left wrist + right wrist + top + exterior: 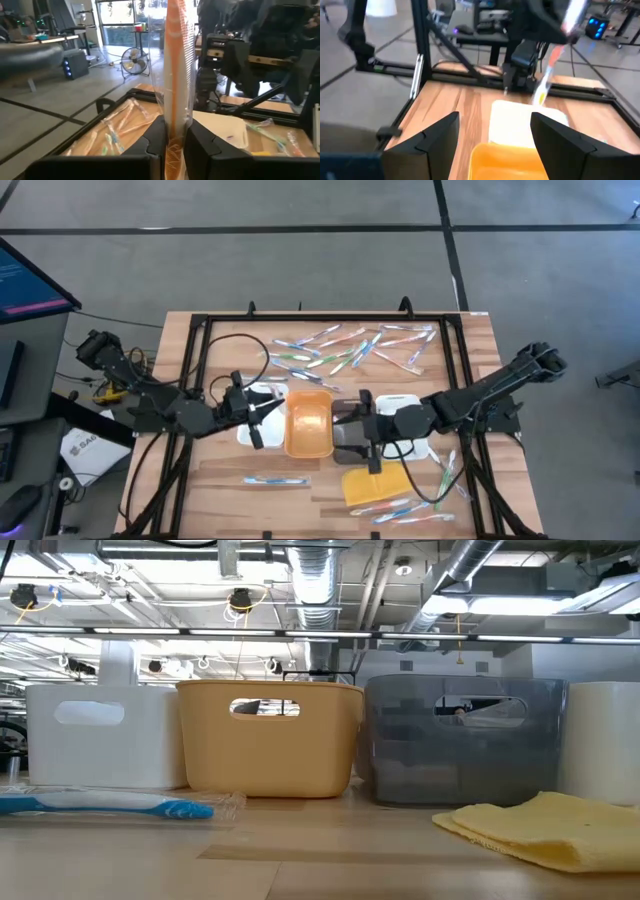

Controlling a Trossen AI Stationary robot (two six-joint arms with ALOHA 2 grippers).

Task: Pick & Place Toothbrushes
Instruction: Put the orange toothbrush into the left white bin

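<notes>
Two grippers at mid-table. Left gripper [262, 412], over white tray [262, 394], pinches an upright orange wrapped toothbrush [176, 75]. Orange tray [309, 422] between arms. Right gripper [352, 422], jaws wide, empty, over grey tray [350, 442]. Loose toothbrushes [350, 348] lie beyond.

A wooden table [230, 490] with a black frame is shown, on which a row of trays is set: white tray [262, 395], orange tray [309, 423], grey tray [347, 430], second white tray [402, 402]. Wrapped toothbrushes [350, 348] are scattered along the far side, one blue toothbrush [275, 479] is laid near the front edge, and others are spread at the right front. A yellow pad [375, 483] is laid in front of the grey tray.
</notes>
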